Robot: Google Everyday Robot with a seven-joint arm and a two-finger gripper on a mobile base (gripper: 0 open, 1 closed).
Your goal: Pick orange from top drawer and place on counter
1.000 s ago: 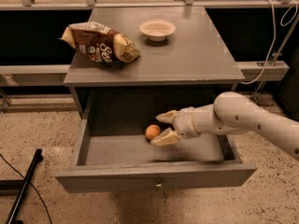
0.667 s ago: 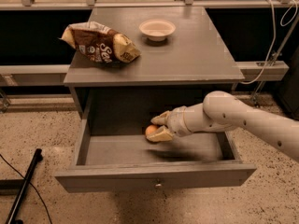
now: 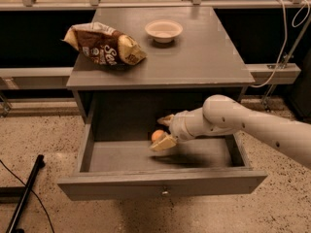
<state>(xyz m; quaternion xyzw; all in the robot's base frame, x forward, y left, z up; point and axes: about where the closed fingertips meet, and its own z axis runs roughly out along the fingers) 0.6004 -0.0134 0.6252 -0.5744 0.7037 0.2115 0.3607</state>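
Sticking out toward us, the top drawer (image 3: 121, 186) is pulled wide open. It is grey, with a flat front and a tiny metal knob (image 3: 165, 192) in the middle. Down by its left side a thin black pole (image 3: 25, 191) lies slanted on the speckled floor (image 3: 43, 140).

Inside the drawer is the orange (image 3: 157, 136). It is small and round, and it sits near the middle, a bit toward the back. The gripper (image 3: 163, 131) is right there with it, down inside the drawer. The orange is in the gripper's mouth, with one cream-coloured part above it and one below, and the lower part touches the fruit. I cannot tell if the gripper is squeezing the orange or only sitting loosely around it. A dark shadow lies on the drawer bottom just under them.

The white arm (image 3: 243, 123) comes in from the right. It goes over the drawer's right wall and bends toward the orange.

Above the drawer is the counter (image 3: 204, 57), flat and grey. A brown and yellow chip bag (image 3: 104, 45) lies on its left side, close to the edge. A small white bowl (image 3: 164, 30) stands farther back, near the middle, apart from the bag.

At the far right, white cables (image 3: 284, 42) hang down beside the cabinet.
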